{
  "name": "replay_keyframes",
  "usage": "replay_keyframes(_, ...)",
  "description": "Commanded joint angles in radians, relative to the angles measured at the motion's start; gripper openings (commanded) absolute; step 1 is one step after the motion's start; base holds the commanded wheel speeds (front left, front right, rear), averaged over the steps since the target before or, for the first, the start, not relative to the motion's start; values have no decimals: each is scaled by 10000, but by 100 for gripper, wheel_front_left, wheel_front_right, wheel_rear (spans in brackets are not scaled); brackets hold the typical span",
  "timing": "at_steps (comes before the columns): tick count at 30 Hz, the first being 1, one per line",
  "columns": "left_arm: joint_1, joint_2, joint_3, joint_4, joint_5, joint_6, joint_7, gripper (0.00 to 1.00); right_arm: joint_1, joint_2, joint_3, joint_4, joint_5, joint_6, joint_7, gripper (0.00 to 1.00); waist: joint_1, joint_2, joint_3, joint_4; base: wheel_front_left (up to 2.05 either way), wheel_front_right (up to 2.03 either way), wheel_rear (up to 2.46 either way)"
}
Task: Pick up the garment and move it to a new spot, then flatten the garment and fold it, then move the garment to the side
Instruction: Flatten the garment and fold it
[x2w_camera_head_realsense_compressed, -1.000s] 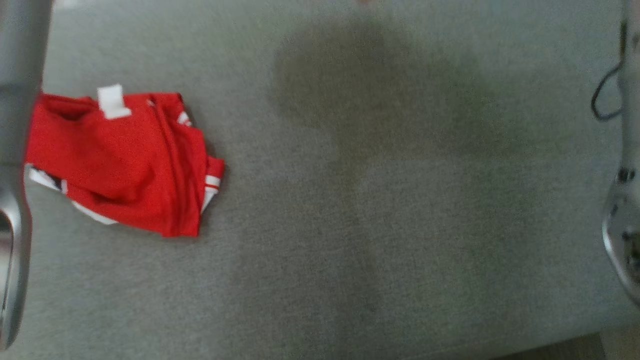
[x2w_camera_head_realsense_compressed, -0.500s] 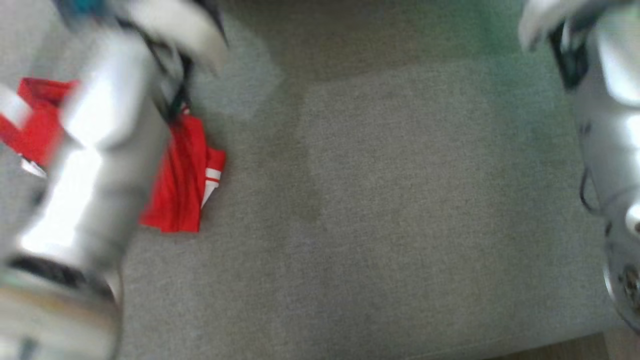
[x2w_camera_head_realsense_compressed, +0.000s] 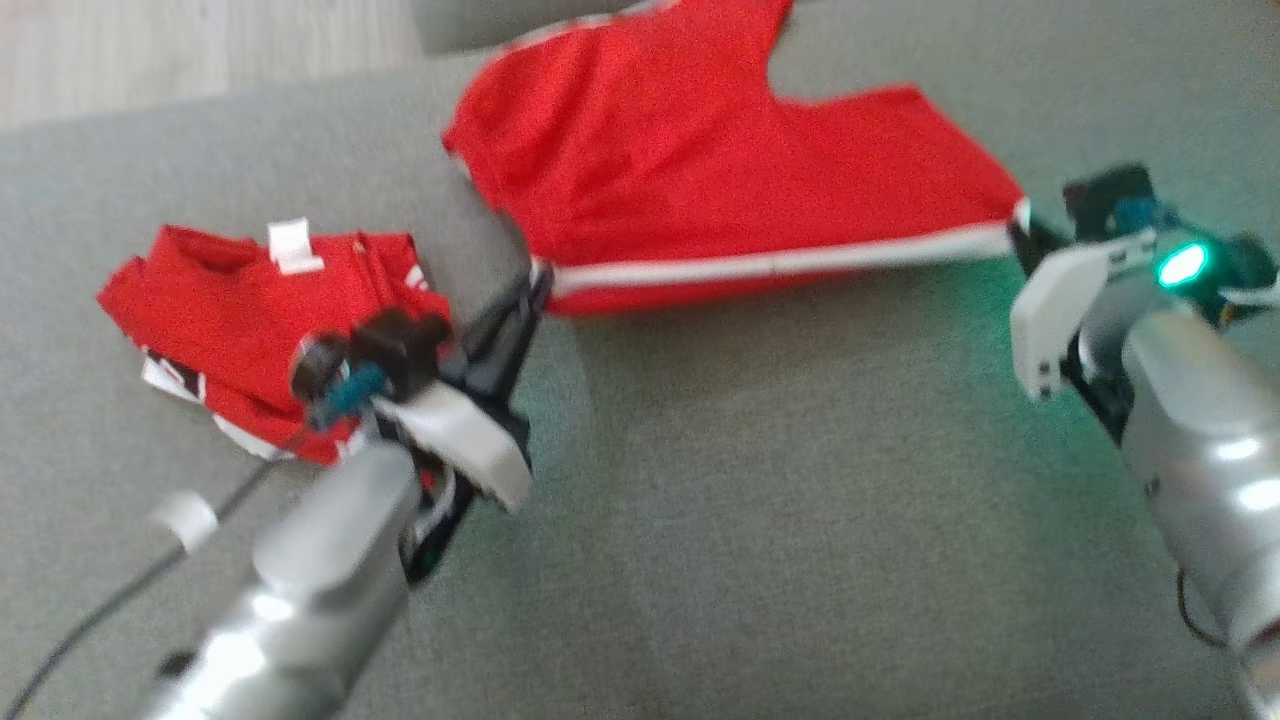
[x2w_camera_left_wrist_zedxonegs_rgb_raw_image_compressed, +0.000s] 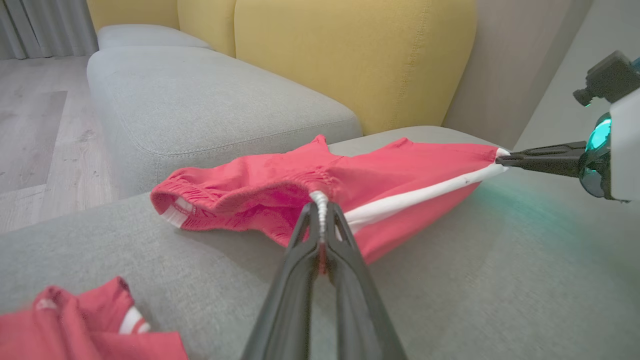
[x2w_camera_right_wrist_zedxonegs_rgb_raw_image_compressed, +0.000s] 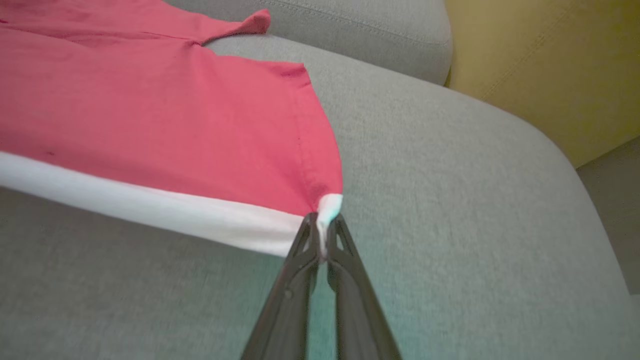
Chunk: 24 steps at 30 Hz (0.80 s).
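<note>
Arms newly swung forward: left gripper (x2w_camera_head_realsense_compressed: 535, 285) and right gripper (x2w_camera_head_realsense_compressed: 1020, 235) are clamping striped-edge corners of the garment (x2w_camera_head_realsense_compressed: 720, 170), tensioning light, limp cloth, probably best held at its hems.

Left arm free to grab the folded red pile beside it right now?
Probably not: left gripper is shut on the stretched garment. The folded pile lies close by, but it must release first.

No text, label or number can be read anywhere.

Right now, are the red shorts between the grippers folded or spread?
Spread: left gripper and right gripper pull the red shorts taut along their white stripe.
</note>
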<state>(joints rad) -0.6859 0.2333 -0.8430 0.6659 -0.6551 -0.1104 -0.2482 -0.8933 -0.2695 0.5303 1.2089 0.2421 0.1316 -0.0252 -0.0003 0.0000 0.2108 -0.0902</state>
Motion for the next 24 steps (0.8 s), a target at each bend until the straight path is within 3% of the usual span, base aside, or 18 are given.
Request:
replay_keyframes(1, 49, 357, 280, -375, -5, 159, -106, 0, 281, -385, 410, -493, 512, -9, 227, 0, 3, 0, -638, -61, 0, 0, 0)
replay_keyframes(5, 985, 338, 108, -827, 43, 501, -115, 0, 1307, -1282, 1354, -1750, 2080, -9, 1022, 0, 3, 0, -1368, -131, 0, 0, 0)
replay_keyframes(6, 985, 338, 108, -827, 43, 501, -115, 0, 1307, -1282, 1354, -1750, 2080, -9, 1022, 0, 3, 0, -1368, -131, 0, 0, 0)
replay_keyframes(12, 2319, 308, -98, -1658, 34, 1048, -123, 0, 2640, -2874, 1890, -3765, 3972, -9, 1511, 0, 3, 0, -2083, -276, 0, 0, 0)
replay_keyframes(18, 3180, 401, -369, -2627, 176, 1565, -107, 0, 3784, -3898, 1339, -5048, 4639, -9, 1394, 0, 3, 0, -2256, -304, 0, 0, 0)
replay_keyframes(24, 3144, 496, -255, -3162, 179, 1934, 25, 0, 4132, -3950, 249, -5898, 4261, -9, 1019, 0, 3, 0, -2041, -255, 0, 0, 0)
